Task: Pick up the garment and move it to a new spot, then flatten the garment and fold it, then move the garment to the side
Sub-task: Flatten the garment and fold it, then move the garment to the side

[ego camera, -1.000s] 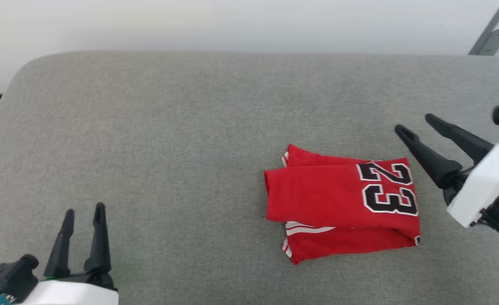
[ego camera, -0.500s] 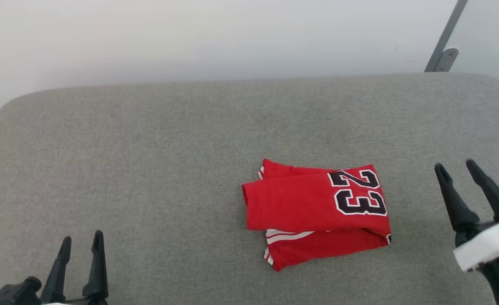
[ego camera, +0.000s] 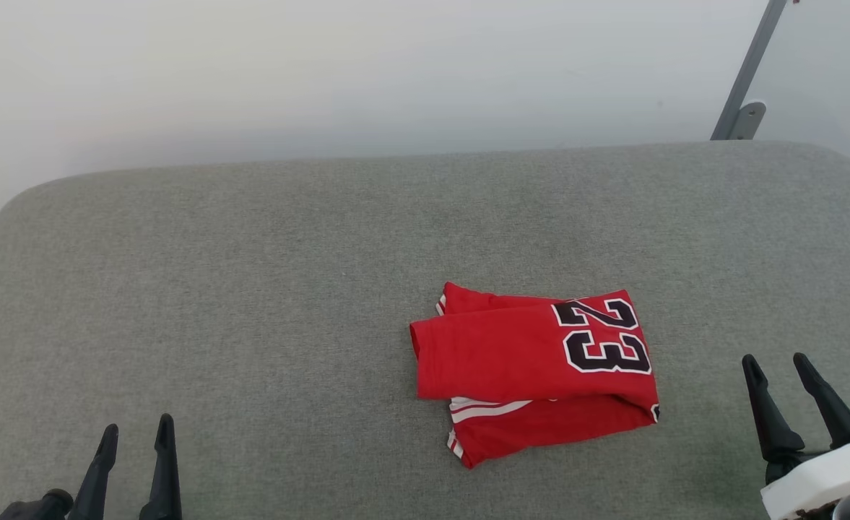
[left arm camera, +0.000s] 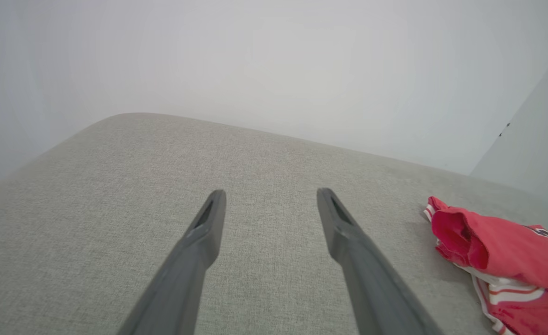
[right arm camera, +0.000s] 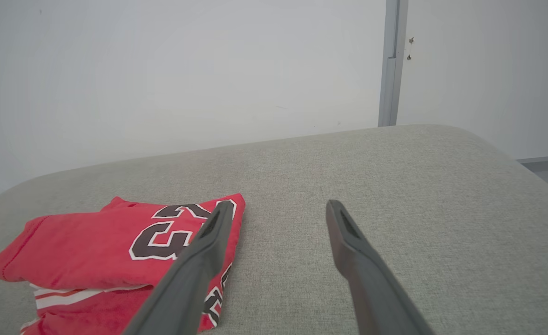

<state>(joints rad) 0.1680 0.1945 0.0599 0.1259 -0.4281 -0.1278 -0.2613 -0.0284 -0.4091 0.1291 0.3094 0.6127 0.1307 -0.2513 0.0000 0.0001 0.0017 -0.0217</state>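
Observation:
The garment (ego camera: 533, 372) lies folded into a compact red bundle right of the middle of the grey padded surface, its black number 23 facing up and striped white trim showing at the near edge. My right gripper (ego camera: 775, 361) stands open and empty to its right, clear of the cloth. At the lower left, far from the garment, my left gripper (ego camera: 138, 430) is open and empty too. In the right wrist view the garment (right arm camera: 92, 246) sits left of my open right gripper (right arm camera: 278, 208). The left wrist view has the garment (left arm camera: 497, 260) at the right edge, well beyond my open left gripper (left arm camera: 270, 196).
The grey padded surface (ego camera: 251, 289) has rounded far corners and ends at a pale wall. A grey metal post (ego camera: 746, 79) rises behind the far right corner, next to a pale wall panel.
The head camera has tilted, so the whole picture shifted. My right gripper has drawn back from beside the garment's far right corner toward the near right. The garment lies as before.

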